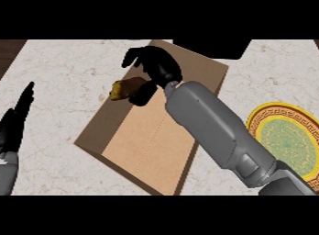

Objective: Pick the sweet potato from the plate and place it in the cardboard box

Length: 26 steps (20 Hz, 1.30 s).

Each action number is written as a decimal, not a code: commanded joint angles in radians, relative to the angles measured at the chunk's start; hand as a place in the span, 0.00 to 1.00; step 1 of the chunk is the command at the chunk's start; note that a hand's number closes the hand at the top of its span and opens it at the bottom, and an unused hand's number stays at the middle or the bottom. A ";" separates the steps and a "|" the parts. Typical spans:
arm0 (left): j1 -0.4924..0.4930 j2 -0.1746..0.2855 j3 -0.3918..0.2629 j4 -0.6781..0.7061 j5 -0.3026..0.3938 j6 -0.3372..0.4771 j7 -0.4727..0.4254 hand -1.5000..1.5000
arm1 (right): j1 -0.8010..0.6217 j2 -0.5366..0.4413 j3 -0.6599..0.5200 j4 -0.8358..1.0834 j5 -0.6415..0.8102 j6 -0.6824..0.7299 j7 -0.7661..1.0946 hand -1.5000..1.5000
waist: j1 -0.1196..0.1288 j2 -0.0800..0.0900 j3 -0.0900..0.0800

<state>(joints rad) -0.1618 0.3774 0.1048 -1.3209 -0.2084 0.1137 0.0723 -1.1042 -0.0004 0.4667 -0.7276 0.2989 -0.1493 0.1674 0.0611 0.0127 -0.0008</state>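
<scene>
The sweet potato, brown and orange, is up at my right hand, over the left rim of the cardboard box. My right hand reaches over the box's far end, its fingers curled above the sweet potato and its thumb just to the right of it. Whether the fingers still pinch the sweet potato I cannot tell. The plate, yellow-rimmed with a green centre, lies at the right with nothing on it. My left hand rests open at the left edge, fingers up.
The flat brown box lies slantwise across the middle of the pale marble counter. A black object sits at the far edge behind the box. Dark wood shows beyond the counter's far left corner.
</scene>
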 commanded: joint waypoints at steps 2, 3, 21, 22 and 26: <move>-0.003 0.004 -0.005 0.003 0.002 -0.029 -0.011 0.50 | -0.047 0.000 0.102 0.094 -0.171 -0.078 -0.031 0.00 | 0.024 0.005 0.000; -0.012 0.032 0.023 0.028 0.021 -0.050 -0.038 0.50 | -0.050 0.000 0.082 0.121 -0.184 -0.094 -0.067 0.00 | 0.023 0.007 0.000; 0.078 -0.033 0.017 -0.056 -0.021 0.013 0.008 0.50 | -0.052 -0.112 -0.253 0.167 -0.454 -0.041 -0.434 0.00 | -0.037 -0.006 0.001; 0.108 -0.011 0.028 -0.067 -0.021 0.000 -0.006 0.50 | 0.032 -0.155 -0.239 0.091 -0.452 -0.023 -0.434 0.00 | -0.053 -0.013 0.001; 0.037 0.018 0.073 -0.012 0.006 -0.024 0.002 0.50 | 0.052 -0.273 -0.294 0.107 -0.467 0.069 -0.449 0.00 | -0.060 -0.010 0.001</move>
<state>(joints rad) -0.1029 0.3742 0.1488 -1.3565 -0.2156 0.1041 0.0795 -1.0962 -0.1732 0.2216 -0.6170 -0.1466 -0.1644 -0.2444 0.0111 0.0027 0.0001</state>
